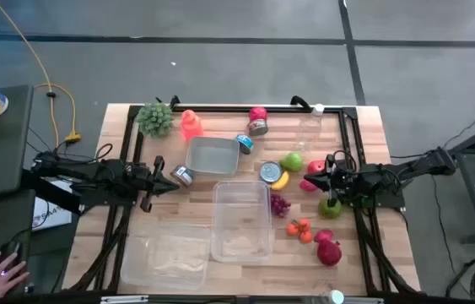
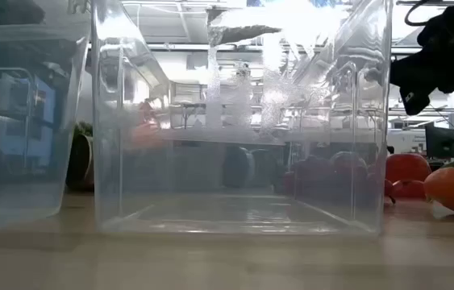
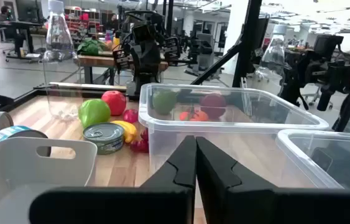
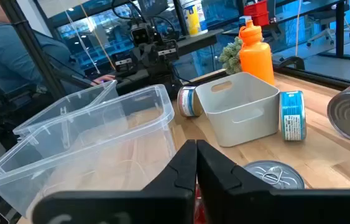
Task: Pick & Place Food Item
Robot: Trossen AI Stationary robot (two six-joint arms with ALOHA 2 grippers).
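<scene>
Currently | left end effector (image 1: 172, 181) and right end effector (image 1: 315, 167) being held closed, empty (apparently parked) | food items (image 1: 303, 229) being left on desk (image 1: 389, 152) beside clear bin (image 1: 241, 219) | nothing being grasped.

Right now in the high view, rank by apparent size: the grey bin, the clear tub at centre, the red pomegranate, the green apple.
1. clear tub
2. grey bin
3. red pomegranate and green apple: near alike, too close to rank.
</scene>
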